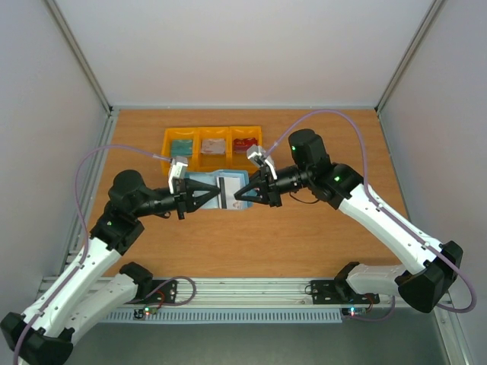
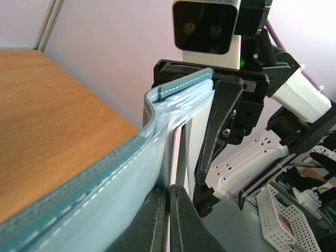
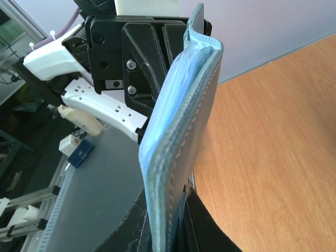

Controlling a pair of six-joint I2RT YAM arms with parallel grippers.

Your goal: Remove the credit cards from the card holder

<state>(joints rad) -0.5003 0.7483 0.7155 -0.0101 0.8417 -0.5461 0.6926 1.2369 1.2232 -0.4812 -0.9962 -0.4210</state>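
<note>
The teal-blue card holder (image 1: pixel 232 176) is held open high above the table between both grippers. A pale credit card with a dark stripe (image 1: pixel 227 189) lies in it. My left gripper (image 1: pixel 218 196) is shut on the thin pale edge of that card (image 2: pixel 197 142), next to the holder's paler blue inside (image 2: pixel 105 199). My right gripper (image 1: pixel 237 196) is shut on the opposite stitched edge of the holder (image 3: pixel 178 142). In the wrist views the left gripper (image 2: pixel 169 210) and the right gripper (image 3: pixel 168 205) face each other closely. Teal (image 1: pixel 183 144), whitish (image 1: pixel 214 144) and red (image 1: pixel 245 142) cards lie in the bins.
A row of three yellow bins (image 1: pixel 198 156) stands just behind the grippers at the back of the wooden table. Grey walls close in the left, right and far sides. An aluminium rail with the arm bases runs along the near edge (image 1: pixel 251 289).
</note>
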